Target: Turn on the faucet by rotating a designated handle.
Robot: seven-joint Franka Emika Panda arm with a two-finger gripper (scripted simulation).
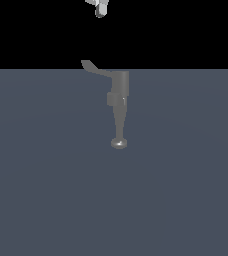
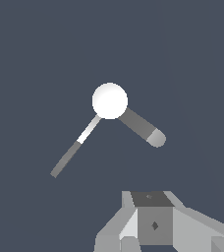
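Gripper (image 1: 100,10), its opening impossible to judge and holding nothing visible, is hovering well above the faucet (image 1: 119,100), whose handle (image 1: 97,69) is jutting sideways toward the exterior view's left, almost directly below it.

1. I see the faucet (image 1: 119,95) standing on the floor (image 1: 46,190), about at the middle of the exterior view.
2. The handle (image 1: 97,68) sticks out from the top of the faucet's body toward the exterior view's left.
3. The stem runs down from the body to a knob (image 1: 118,143) resting on the floor.
4. My gripper (image 1: 101,9) hangs well above the handle, apart from it, at the view's upper edge.
5. In the wrist view, the faucet (image 2: 110,101) lies below the gripper (image 2: 153,224), the handle (image 2: 74,147) angling off to one side.
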